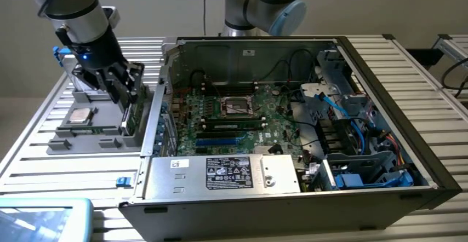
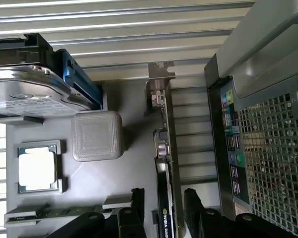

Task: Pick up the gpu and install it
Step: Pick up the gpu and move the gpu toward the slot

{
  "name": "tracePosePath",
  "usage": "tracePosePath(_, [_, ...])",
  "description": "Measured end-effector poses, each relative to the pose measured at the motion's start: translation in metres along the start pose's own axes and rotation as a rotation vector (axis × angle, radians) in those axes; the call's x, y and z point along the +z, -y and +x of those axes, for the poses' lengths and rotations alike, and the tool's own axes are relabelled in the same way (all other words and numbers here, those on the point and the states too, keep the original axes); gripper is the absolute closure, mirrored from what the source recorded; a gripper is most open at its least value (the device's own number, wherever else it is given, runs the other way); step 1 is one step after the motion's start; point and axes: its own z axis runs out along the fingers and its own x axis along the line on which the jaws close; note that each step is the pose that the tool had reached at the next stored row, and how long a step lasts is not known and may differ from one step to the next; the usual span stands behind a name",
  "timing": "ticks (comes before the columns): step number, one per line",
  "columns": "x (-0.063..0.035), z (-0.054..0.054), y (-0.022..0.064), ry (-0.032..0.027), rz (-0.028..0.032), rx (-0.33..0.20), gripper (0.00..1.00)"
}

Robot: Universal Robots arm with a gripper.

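A: Beside the open computer case [image 1: 292,212], on the grey tray [image 1: 76,146], the gpu [image 2: 165,148] stands on edge in its slot.
B: And the gripper [image 2: 164,196]?
A: Jaws wide, one either side of the card, gripping nothing. Best centred and square on it, clear of the metal bracket [image 2: 161,72].

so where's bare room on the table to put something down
The table is bare at the exterior view's right of the case, and between the tray and the screen. The tray is crowded: cpu, drive, gpu, with the open gripper astride the gpu.
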Motion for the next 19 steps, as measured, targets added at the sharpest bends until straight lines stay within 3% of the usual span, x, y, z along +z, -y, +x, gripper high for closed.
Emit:
tracePosePath(2, [0.0027,0.0,0.0015,-0.0008,-0.0064,0.0,0.54])
tracePosePath(8, [0.0104,-0.004,0.0048,-0.0032,-0.0181,-0.008,0.54])
tracePosePath(19, [0.0221,-0.006,0.0088,-0.0142,-0.0458,-0.04,0.54])
